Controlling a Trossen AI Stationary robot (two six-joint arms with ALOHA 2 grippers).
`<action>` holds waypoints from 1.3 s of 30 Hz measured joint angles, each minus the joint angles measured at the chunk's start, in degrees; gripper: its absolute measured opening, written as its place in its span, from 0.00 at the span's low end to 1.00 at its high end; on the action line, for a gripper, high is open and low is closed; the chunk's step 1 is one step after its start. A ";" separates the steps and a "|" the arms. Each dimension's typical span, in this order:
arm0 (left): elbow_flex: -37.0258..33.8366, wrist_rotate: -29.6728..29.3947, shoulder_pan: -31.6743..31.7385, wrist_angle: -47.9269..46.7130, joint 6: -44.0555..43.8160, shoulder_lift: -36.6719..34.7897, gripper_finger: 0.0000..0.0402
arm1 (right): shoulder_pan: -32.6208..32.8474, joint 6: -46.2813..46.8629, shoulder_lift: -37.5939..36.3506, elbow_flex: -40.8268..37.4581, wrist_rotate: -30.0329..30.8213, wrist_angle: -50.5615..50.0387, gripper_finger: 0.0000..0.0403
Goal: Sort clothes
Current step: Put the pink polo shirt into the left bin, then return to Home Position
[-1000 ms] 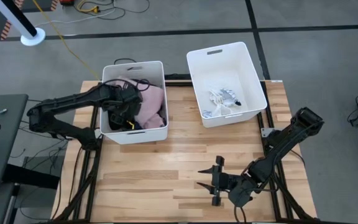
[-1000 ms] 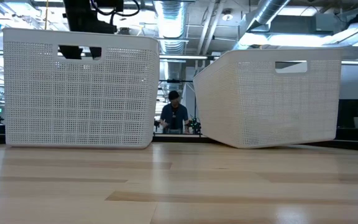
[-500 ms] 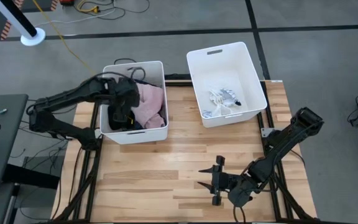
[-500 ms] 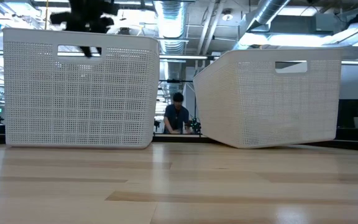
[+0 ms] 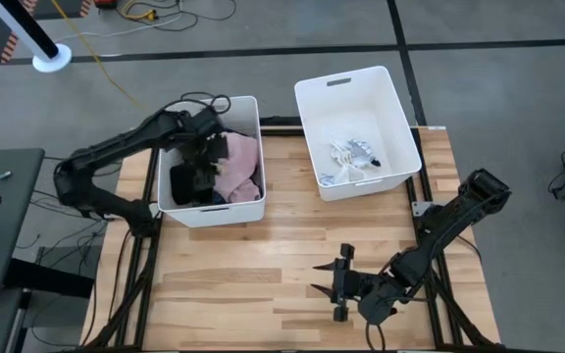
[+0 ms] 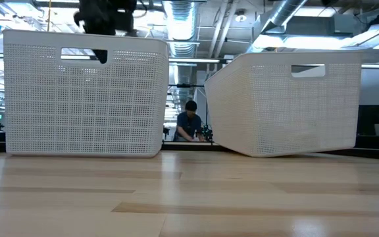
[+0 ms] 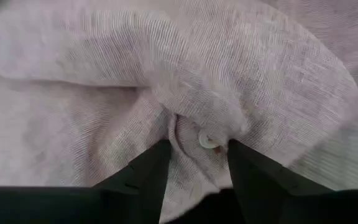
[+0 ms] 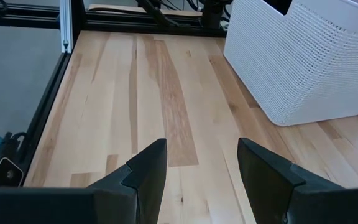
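Observation:
A pale pink garment [image 5: 241, 165] and a black garment [image 5: 184, 183] lie in the left white bin [image 5: 210, 215]. White and striped clothes [image 5: 353, 157] lie in the right white bin [image 5: 365, 186]. My left gripper [image 5: 204, 165] reaches down into the left bin. In the left wrist view the gripper [image 7: 199, 155] is open against the pink cloth [image 7: 166, 68]. My right gripper [image 5: 325, 280] is open and empty well above the table near its near edge. It also shows in the right wrist view [image 8: 202, 162]. My left gripper comes from above, pointing down, and its two open fingers [image 7: 146, 171] rest in the pale pink garment. A bunched fold with a white button [image 7: 207, 140] stands between them. The garment lies in the bin. I cannot tell if the fingers pinch the fold.
The two bins stand at the table's far side, the right one [image 6: 288, 99] tilted, the left one [image 6: 84, 99] upright. Bare wooden tabletop [image 5: 263, 265] stretches from the bins to the near edge. A person [image 6: 189, 124] is in the room behind the table.
My left gripper has turned inside the left bin, almost in place, onto the pink garment. My right arm has kept still.

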 joint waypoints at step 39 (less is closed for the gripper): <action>4.93 -4.62 -2.96 12.45 -4.72 -8.94 0.39 | 1.64 -0.22 0.00 0.00 0.00 -0.11 0.52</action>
